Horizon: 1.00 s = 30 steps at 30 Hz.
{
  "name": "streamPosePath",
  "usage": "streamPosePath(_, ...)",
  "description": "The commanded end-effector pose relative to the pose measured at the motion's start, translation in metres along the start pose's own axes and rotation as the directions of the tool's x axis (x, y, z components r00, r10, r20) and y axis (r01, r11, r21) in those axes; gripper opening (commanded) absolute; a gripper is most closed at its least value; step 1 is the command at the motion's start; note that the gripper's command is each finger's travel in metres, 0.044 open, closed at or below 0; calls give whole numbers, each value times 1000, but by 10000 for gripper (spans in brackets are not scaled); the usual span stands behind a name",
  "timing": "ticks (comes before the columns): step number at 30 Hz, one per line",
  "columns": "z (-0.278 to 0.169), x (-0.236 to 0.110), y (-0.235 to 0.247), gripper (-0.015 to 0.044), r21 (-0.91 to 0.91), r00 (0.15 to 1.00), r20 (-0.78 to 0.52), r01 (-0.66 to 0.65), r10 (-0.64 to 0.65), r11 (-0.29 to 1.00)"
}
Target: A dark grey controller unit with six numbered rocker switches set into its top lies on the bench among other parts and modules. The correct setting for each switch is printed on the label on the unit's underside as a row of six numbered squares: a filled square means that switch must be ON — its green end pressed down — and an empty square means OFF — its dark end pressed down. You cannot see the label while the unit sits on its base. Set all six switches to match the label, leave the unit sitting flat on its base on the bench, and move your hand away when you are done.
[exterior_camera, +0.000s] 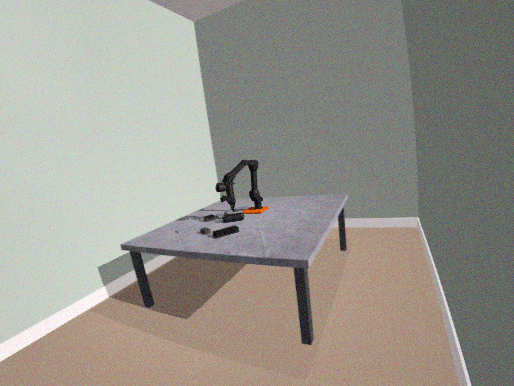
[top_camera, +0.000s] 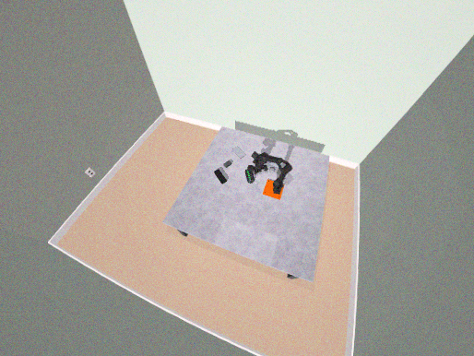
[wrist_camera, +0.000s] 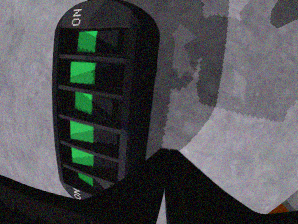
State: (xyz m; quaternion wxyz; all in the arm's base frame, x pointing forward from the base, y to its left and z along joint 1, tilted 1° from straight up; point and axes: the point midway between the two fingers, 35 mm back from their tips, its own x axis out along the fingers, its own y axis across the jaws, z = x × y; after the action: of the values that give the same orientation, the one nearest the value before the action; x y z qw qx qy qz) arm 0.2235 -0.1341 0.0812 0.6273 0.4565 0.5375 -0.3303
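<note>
1. The controller unit (top_camera: 249, 174) (exterior_camera: 233, 217) (wrist_camera: 142, 95), a housing containing green-ended switches, sits near the top view's centre.
2. The gripper's fingers are closed together, holding nothing, at lower centre of the wrist view.

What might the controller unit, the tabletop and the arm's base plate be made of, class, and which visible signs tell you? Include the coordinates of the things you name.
Controller unit (top_camera: 249, 174) (exterior_camera: 233, 217) (wrist_camera: 141, 65): probably moulded plastic, dark and dull, with rounded ends.
Tabletop (top_camera: 221, 209) (exterior_camera: 285, 230): perhaps stone or laminate; cloudy grey mottling fits either.
Base plate (top_camera: 268, 191) (exterior_camera: 247, 211): painted metal or plastic; its even orange leaves that open.
</note>
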Motion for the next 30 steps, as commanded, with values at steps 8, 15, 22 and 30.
streamPosePath(8,1,2,13,0,6,995,-6,103,-103,995)
streamPosePath(15,2,2,18,0,10,978,-2,207,-207,978)
streamPosePath(22,2,-39,27,131,4,982,-2,191,-191,982)
streamPosePath(30,1,-48,28,236,3,982,-2,188,-188,982)
